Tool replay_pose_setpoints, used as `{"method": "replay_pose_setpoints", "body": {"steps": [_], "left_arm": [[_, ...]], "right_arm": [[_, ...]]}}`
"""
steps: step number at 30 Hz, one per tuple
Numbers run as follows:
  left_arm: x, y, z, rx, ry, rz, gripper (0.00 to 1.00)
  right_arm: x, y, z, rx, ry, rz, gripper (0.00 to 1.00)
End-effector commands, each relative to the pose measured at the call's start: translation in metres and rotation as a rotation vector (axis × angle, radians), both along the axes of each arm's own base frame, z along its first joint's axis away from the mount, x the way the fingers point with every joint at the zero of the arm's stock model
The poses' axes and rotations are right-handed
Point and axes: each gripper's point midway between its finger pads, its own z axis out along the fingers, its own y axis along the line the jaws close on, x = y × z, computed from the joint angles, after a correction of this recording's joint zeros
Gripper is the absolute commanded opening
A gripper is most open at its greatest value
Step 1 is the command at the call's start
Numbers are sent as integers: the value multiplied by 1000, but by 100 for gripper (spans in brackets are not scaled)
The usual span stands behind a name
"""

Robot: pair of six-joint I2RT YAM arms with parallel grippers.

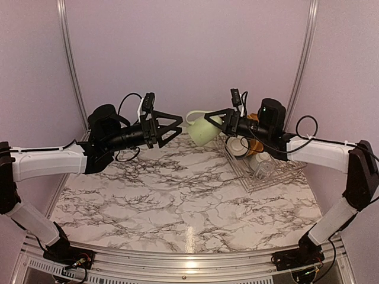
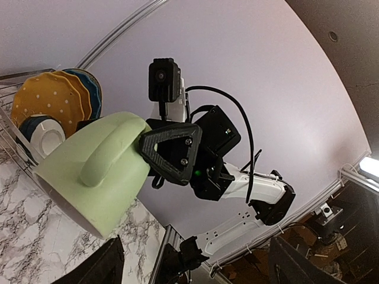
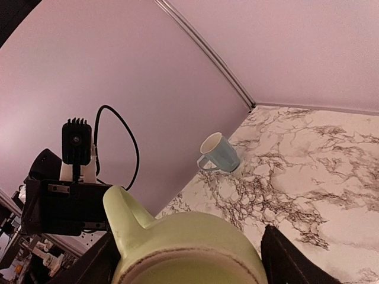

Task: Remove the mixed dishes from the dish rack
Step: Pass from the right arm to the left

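Top external view: both arms reach over the far part of the marble surface [image 1: 177, 195], and their pincers face each other.
Right pincer [image 1: 213, 121]: clamped on the pale-green mug [image 1: 204, 130], with its fingers on two sides of the mug's wall.
Pale-green mug: in the air above the surface, tilted, with nothing under it. It hangs between the two pincers, and its handle is on the side that faces the left pincer.
Left pincer [image 1: 177, 126]: fingers wide apart, nothing between them. It hangs just beside the held mug, with a small gap to the handle.
Dish rack [image 1: 278, 177]: on the surface below and behind the right pincer, partly covered by that arm.
Plates: the mustard-yellow plate [image 2: 50, 97] and the blue plate [image 2: 92, 89] stand on edge in the rack, behind the right pincer, one against the other.
White bowl [image 2: 47, 133]: in the rack, just before the plates, above and left of the held mug in the left wrist view.
Clear glass [image 1: 263, 167]: in the rack, under the right arm, nearer to the arm bases than the plates.
Light-blue mug [image 3: 220, 152]: on the surface close to the back wall, well apart from the right pincer and beyond the held mug.
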Motion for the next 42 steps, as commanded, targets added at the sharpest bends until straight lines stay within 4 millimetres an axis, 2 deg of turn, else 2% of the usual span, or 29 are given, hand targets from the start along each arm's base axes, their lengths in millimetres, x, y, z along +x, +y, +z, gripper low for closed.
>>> {"method": "replay_pose_setpoints", "body": {"steps": [1,4,8,11,14,17,20,28,31,34,42], "left_arm": [[-5,10,4,-56,70,-25,87],[-3,11,-2,-61,141,-33,92],[4,1,-13,-76,285,-70,93],[5,-1,-8,-165,327,-107,93],[7,-2,-12,-203,351,-124,93],[6,0,-15,-224,298,-119,94],[15,-1,-26,-174,248,-55,94],[32,3,-12,-103,25,104,87],[36,-5,-10,-98,11,99,82],[32,-12,0,-165,5,51,76],[38,-22,-17,-169,81,29,48]], "right_arm": [[0,-5,58,-9,-323,-51,0],[-2,-3,57,-45,-424,-46,0],[-8,3,51,-111,-572,-57,0],[-5,5,48,-141,-596,-78,0],[-7,5,57,-100,-587,-71,0],[-9,5,72,5,-505,-66,0],[-12,9,80,124,-399,-12,0],[-6,15,71,300,-110,59,0],[-7,17,72,343,-69,79,0],[-2,22,66,346,-34,75,0],[-3,33,56,408,33,123,0]]}}
